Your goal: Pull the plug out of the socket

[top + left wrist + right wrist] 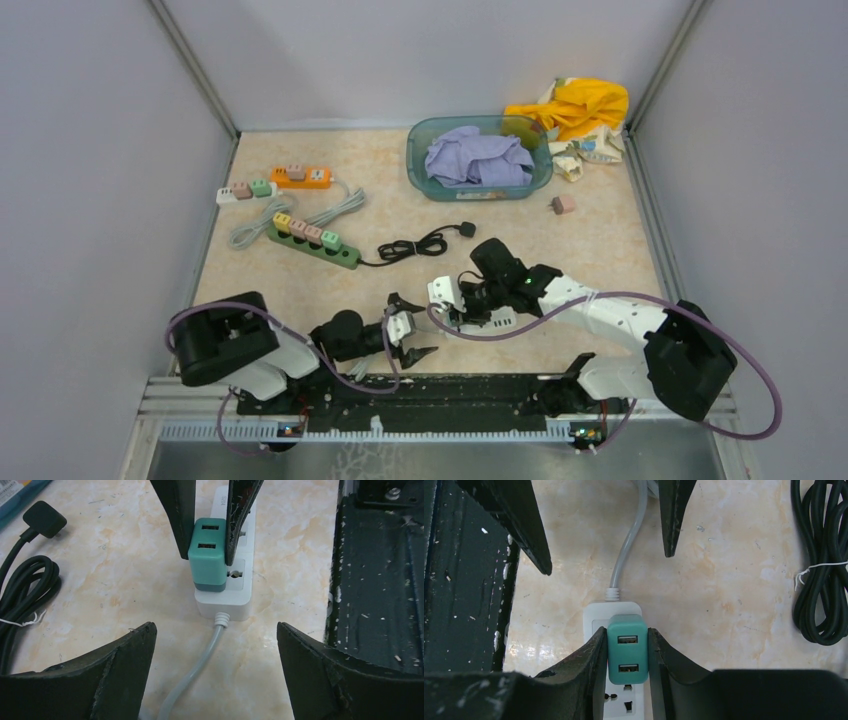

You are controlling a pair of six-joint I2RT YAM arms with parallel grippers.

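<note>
**Wrist and overhead views, plug-removal task.** Your right gripper (626,633) had closed on the teal plug (627,650). One finger (591,655) pressed flat against each long side of the plug, and its two USB ports faced up between them. The plug sat in the white power strip (593,621), in the socket nearest the end where the grey cable (629,540) left the strip. Its darker base met the strip's face with no visible gap.

Your left gripper (215,629) stood wide open and held nothing. Its fingertips (142,637) were low over the table (100,585), apart from the strip, with the grey cable running out between them. The two grippers faced each other along the strip.

A coiled black cord (821,580) lay on the table beside the strip without touching it, and its black plug head (44,517) was free. The dark mounting rail (380,580) ran along the strip's other side.

In the overhead view, the far left of the table held three more strips with adapters plugged in:
- a green power strip (312,240)
- an orange one (300,177)
- a small white one (245,190)

A teal basin (415,150) holding a lavender cloth (475,155) stood at the far edge. A yellow cloth (575,105) was bunched in the corner behind it, and a small pink adapter (563,204) lay alone nearby.
</note>
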